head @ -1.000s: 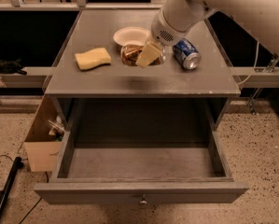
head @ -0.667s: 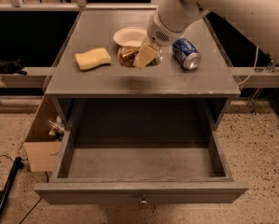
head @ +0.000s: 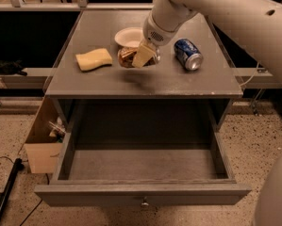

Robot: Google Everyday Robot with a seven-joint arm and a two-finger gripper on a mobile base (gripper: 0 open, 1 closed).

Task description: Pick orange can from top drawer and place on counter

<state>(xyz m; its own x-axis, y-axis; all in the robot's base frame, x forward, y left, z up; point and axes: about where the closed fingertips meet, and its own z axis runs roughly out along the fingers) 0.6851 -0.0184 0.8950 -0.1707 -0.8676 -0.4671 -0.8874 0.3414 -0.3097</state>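
Note:
The orange can [head: 125, 56] is coppery and shiny, lying sideways in my gripper [head: 134, 58] over the middle of the counter [head: 107, 81]. The gripper is shut on the can; one pale finger [head: 144, 55] crosses the can's right side. A shadow on the counter below suggests the can hangs slightly above the surface. The top drawer [head: 140, 161] is pulled fully open below, with its small knob [head: 144, 203] at the front, and nothing shows inside it.
A blue can [head: 188, 54] lies on its side right of the gripper. A white bowl [head: 129, 36] sits just behind the gripper. A yellow sponge [head: 93, 59] lies to the left. A cardboard box [head: 40, 142] stands on the floor left of the cabinet.
The gripper with the orange can has shifted slightly left over the counter. The drawer and the other objects have not moved.

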